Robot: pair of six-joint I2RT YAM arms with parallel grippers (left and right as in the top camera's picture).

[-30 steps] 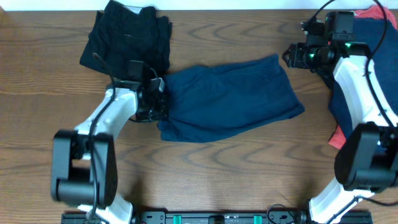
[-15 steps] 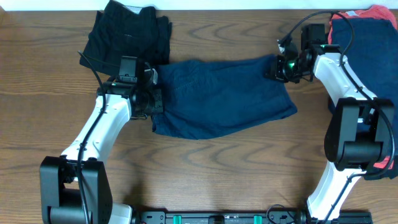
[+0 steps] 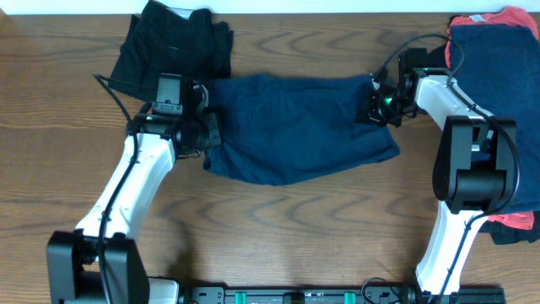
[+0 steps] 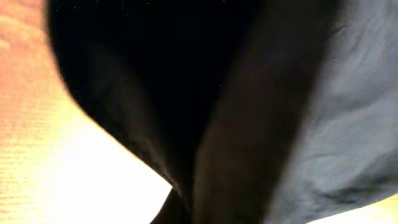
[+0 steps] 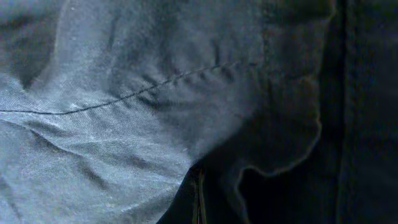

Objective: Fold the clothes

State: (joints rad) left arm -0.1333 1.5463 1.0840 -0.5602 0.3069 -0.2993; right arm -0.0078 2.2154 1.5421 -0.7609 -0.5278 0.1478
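Note:
A pair of navy blue shorts (image 3: 295,127) lies spread across the middle of the table. My left gripper (image 3: 209,132) is shut on its left edge. My right gripper (image 3: 375,105) is shut on its upper right corner. In the left wrist view the shorts (image 4: 348,112) fill the frame as dark, close folds, with bright wood at the lower left. Creased blue cloth and a seam of the shorts (image 5: 124,124) fill the right wrist view, and both sets of fingers are hidden in the fabric. A black garment (image 3: 173,46) lies bunched at the far left.
A heap of navy clothes (image 3: 494,76) sits at the right edge. A coral-red piece shows at its top (image 3: 513,15) and its bottom. The right arm reaches across in front of this heap. Bare wood table (image 3: 278,228) lies toward the near side.
The right arm swung left from the heap to the shorts' right corner and its jaws closed there. The left gripper lifted the shorts' left edge.

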